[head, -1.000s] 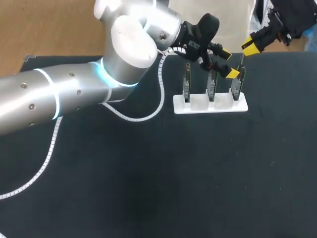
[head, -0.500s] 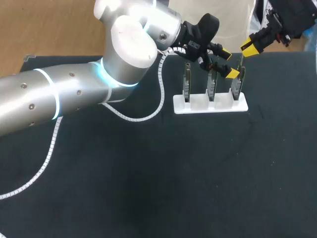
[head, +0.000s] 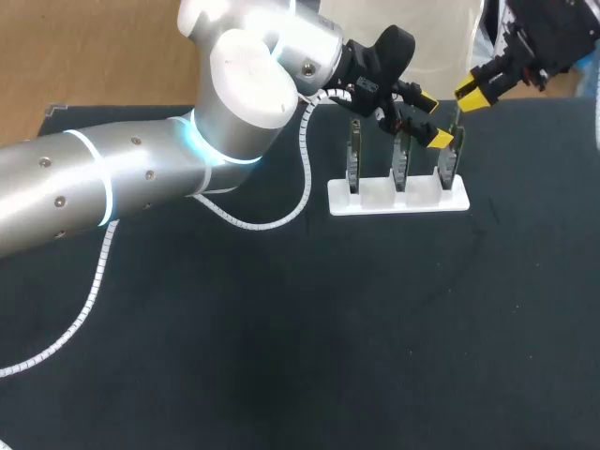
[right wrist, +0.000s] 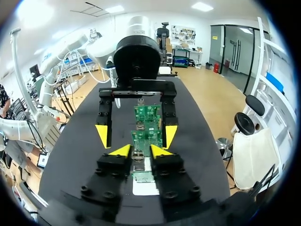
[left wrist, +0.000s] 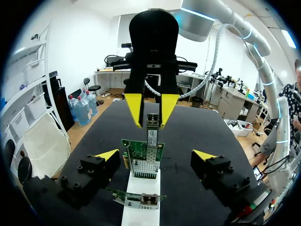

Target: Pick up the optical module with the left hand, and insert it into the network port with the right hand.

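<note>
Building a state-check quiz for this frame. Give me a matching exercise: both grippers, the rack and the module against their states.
Things:
1. left gripper
2. right gripper
3. white rack
4. optical module

States:
A. holds three upright green cards
B. open, one finger each side of the card row
C. let go, standing in a card's port
D. opening, fingers still close together

Pairs: 1-B; 2-D; 3-A; 4-C

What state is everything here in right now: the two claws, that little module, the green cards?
left gripper: open, fingers either side of the cards, holding nothing.
right gripper: opening around the optical module.
optical module: upright at the end card's port.
network cards: three, upright in the white stand.
</note>
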Controlling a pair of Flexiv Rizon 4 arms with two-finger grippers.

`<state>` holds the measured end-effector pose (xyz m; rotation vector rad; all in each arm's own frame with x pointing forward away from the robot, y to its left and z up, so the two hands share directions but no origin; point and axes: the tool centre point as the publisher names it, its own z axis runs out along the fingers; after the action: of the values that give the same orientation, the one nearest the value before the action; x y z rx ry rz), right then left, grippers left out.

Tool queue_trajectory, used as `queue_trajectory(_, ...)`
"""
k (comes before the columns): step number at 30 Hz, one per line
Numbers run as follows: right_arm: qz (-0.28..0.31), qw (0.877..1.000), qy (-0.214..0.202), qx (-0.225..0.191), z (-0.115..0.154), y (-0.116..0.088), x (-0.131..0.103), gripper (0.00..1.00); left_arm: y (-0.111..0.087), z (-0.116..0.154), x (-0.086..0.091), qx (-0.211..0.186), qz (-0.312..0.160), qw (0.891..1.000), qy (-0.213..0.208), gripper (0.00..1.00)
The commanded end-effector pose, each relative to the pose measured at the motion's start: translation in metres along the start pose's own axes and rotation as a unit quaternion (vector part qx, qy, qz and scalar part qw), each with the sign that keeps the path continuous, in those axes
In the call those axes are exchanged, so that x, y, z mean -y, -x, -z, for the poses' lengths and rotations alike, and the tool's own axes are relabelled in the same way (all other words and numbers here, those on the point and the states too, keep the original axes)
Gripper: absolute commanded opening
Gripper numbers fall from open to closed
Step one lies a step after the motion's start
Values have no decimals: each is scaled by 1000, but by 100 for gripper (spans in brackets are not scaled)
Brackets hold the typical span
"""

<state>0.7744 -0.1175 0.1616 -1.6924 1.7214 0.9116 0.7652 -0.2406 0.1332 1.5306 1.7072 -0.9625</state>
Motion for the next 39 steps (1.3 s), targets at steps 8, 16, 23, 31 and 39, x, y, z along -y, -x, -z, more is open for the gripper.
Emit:
queue_trajectory(8, -9, 999, -5, 36, 15, 1, -3, 100, 1, -1, -2, -2, 1, 1000, -1, 100)
queue_trajectory(16, -9, 998, 6, 63, 31, 2, -4, 100, 1, -1, -2, -2, 1, 1000, -1, 100)
queue_trajectory(23, -1, 997, 8, 70, 38, 6, -6, 100, 1, -1, -2, -2, 1, 1000, -1, 100)
queue_trajectory(31, 11, 997, -7, 79, 42, 14, -6, 0, 1, -1, -2, -2, 1, 1000, -1, 100)
queue_trajectory(39, 22, 996, -9, 81, 36, 24, -4, 0, 1, -1, -2, -2, 1, 1000, -1, 100)
